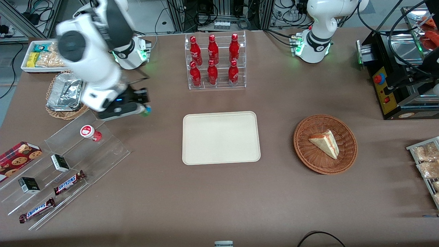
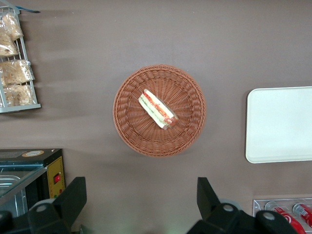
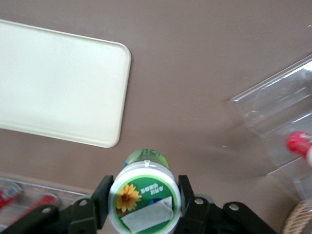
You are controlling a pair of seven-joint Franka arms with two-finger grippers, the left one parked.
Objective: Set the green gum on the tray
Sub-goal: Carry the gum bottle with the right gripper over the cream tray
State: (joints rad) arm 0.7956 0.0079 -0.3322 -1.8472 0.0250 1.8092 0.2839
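My right gripper (image 1: 145, 109) hangs above the table between the clear stepped stand (image 1: 68, 161) and the tray (image 1: 221, 138). It is shut on the green gum (image 3: 145, 197), a green canister with a white lid and a yellow flower label, one black finger on each side of the lid. In the front view only a green-blue bit of the canister (image 1: 147, 110) shows at the fingertips. The cream-beige tray (image 3: 58, 83) lies flat and bare on the brown table. The red-lidded canister (image 1: 90, 132) stands on the stand.
A clear rack of red bottles (image 1: 215, 61) stands farther from the front camera than the tray. A wicker basket with a sandwich wedge (image 1: 325, 143) lies toward the parked arm's end. A foil dish on a wicker mat (image 1: 65, 94), a white snack bin (image 1: 41, 55), chocolate bars and small boxes lie near the stand.
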